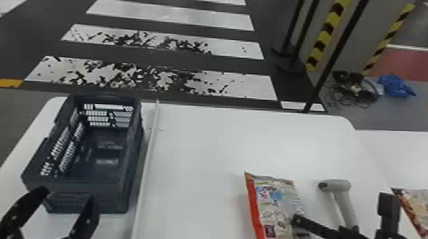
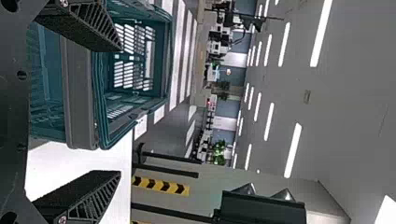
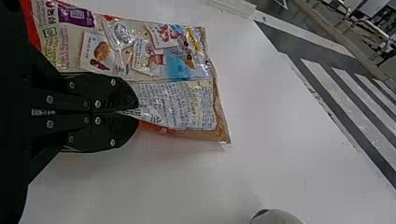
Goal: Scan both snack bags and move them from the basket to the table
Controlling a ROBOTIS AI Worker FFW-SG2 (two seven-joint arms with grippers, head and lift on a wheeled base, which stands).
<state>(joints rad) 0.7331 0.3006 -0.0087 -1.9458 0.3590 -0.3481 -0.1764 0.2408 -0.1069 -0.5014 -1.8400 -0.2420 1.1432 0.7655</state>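
At five o'clock in the head view, the right gripper has its fingers closed together on a pinch of the near snack bag's wrapper, a narrow hold that probably leaves the printed panels free to face the handheld scanner at four o'clock on the bench. The other snack bag lies between three and four, likely set aside, while the left gripper at eight spreads its fingers wide, holding nothing, by the basket, perhaps ready to steady it.
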